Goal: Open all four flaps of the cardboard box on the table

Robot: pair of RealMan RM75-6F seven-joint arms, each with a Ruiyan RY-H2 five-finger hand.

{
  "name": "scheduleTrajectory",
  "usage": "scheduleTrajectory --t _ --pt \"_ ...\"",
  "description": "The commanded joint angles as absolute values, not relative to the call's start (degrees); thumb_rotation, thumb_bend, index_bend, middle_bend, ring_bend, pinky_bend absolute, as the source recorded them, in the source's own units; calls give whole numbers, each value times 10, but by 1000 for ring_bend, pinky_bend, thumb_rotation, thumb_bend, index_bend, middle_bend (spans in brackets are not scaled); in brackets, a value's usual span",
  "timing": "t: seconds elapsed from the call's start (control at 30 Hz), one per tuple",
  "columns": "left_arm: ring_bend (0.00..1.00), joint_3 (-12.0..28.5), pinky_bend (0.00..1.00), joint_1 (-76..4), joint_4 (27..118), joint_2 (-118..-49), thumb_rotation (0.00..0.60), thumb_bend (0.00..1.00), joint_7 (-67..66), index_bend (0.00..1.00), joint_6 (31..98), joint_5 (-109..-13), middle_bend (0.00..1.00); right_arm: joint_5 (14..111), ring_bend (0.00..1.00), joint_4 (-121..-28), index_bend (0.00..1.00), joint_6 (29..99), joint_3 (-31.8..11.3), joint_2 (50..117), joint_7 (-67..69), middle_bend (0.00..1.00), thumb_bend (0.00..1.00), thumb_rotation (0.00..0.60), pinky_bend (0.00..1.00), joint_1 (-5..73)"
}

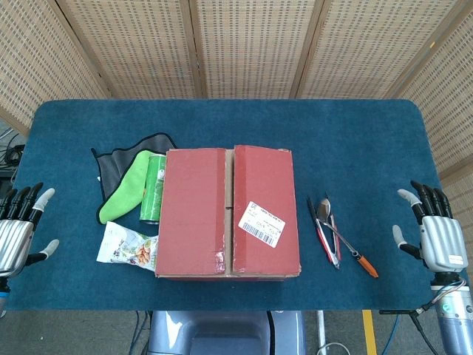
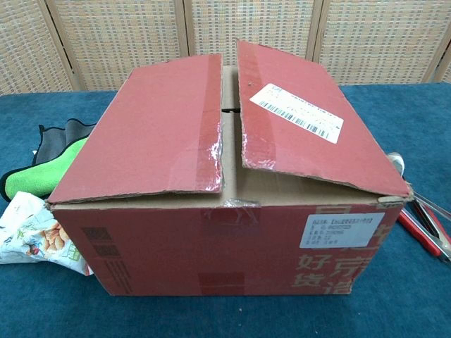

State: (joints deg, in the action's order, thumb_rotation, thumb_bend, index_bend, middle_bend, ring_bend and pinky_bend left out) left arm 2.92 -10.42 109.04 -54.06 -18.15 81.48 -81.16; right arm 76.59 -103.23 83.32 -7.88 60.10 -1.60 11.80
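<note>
My left robot hand (image 1: 18,237) and my right robot hand (image 1: 436,233) both hover at the outer edges of the surface (image 1: 355,140), fingers spread apart and holding nothing, each well apart from the cardboard box (image 1: 228,212) that sits between them, squarely in front of me. The box is not yet opened: its 2 top flaps lie nearly flat, meeting along a centre seam with cut tape, and the chest view shows both lifted slightly at the seam, leaving a thin gap. I judge the step in hand to be the first reach. To do it well, I should bring the left robot hand inward over the left flap (image 2: 151,130), slip fingertips under its raised seam edge, and swing it outward toward that robot hand's side; the right flap (image 2: 303,116), the one carrying the white label (image 1: 261,222), calls for the mirror move. Pressing down on the lid would close the gap, so I want to come in low and hook upward. The 2 inner flaps stay hidden until these fold back. Between the left robot hand and the box lie a snack bag (image 1: 127,246), a green can (image 1: 154,188) and green cloth (image 1: 122,192); between the right robot hand and the box lie tongs (image 1: 325,231) and a spoon (image 1: 358,259), all worth clearing.
</note>
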Motion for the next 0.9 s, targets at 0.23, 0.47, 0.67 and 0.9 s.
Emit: scheduleTrajectory --t 0.23,0.47,0.67,0.9 --pt "0 30 0 -104 1092 -542 570 258 -183 29 815 -813 0 769 0 -1031 168 830 -82 600 -11 70 440 600 0 116" --pt "0 29 0 -102 1091 -545 570 258 -185 29 815 -812 0 778 0 -1031 168 832 -84 599 -1 70 440 600 0 113" --pt "0 31 0 -103 1093 -547 571 259 -191 29 815 -811 0 787 0 -1031 168 834 -87 596 13 71 440 600 0 111" --pt "0 30 0 -102 1095 -550 572 258 -197 29 811 -803 0 809 0 -1034 168 831 -90 590 34 85 487 600 0 115"
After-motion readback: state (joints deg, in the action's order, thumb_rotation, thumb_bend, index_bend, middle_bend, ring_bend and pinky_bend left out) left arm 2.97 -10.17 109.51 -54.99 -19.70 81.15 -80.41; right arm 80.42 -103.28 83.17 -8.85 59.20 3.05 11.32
